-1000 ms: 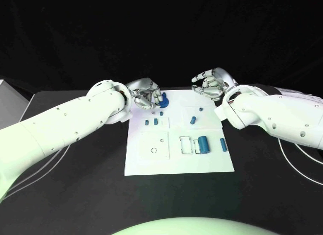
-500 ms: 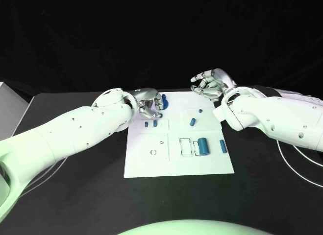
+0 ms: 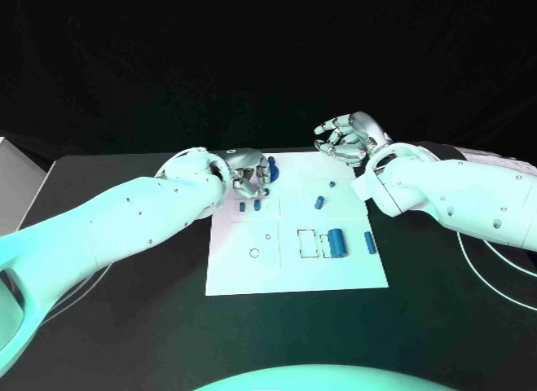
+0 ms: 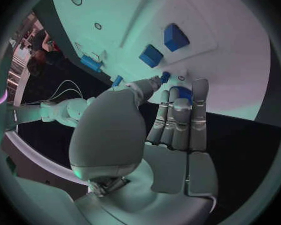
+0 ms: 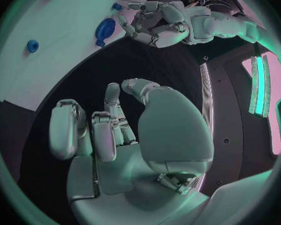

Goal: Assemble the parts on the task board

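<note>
Item, far left corner of the task board point(image 3: 294, 277): blue part point(image 3: 268, 167) under our left hand point(image 3: 247, 174), grip not discernible; right hand point(image 3: 345, 138) curled, holding nothing; we advise seating it squarely with a firm grasp before lifting.

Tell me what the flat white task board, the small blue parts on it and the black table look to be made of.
Flat white task board: looks like matte plastic or coated sheet; even, glare-free, with cut outlines. It could be card.
Small blue parts: probably moulded plastic; uniform colour, soft sheen on the cylinder's side.
Black table: dull dark surface with no reflections; the material cannot be told.
</note>
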